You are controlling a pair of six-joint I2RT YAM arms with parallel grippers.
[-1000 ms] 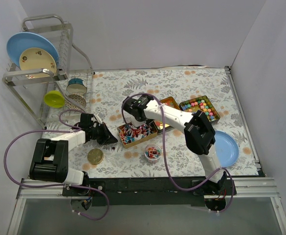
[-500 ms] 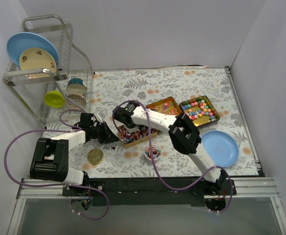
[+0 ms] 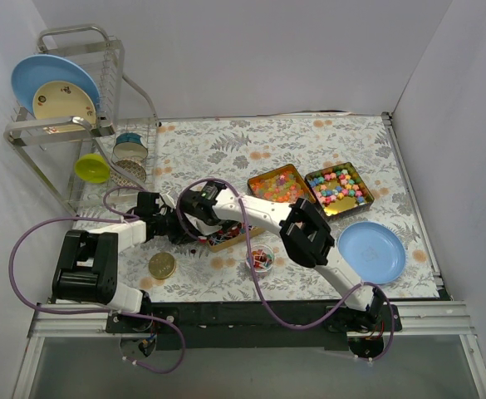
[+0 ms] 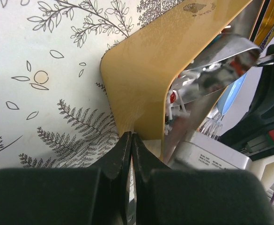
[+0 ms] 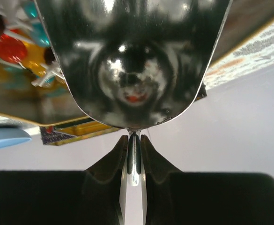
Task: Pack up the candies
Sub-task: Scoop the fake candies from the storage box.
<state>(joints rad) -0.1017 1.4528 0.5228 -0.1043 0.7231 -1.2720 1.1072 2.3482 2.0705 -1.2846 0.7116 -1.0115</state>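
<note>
Right gripper (image 5: 134, 140) is nipped tight on the thin handle of a steel scoop (image 5: 132, 61). Left gripper (image 4: 131, 140) is fully closed, its tips against the tin's outer wall. Candies (image 3: 339, 186) lie in tins and a cup (image 3: 261, 259). They look light, small and slippery, likely better scooped than pinched.

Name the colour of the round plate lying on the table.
Light blue round plate; best in top external view.

Mirror-polished metal scoop (image 5: 132, 61), smooth glossy gold tin (image 4: 141, 70), matt printed tablecloth (image 4: 43, 93).
</note>
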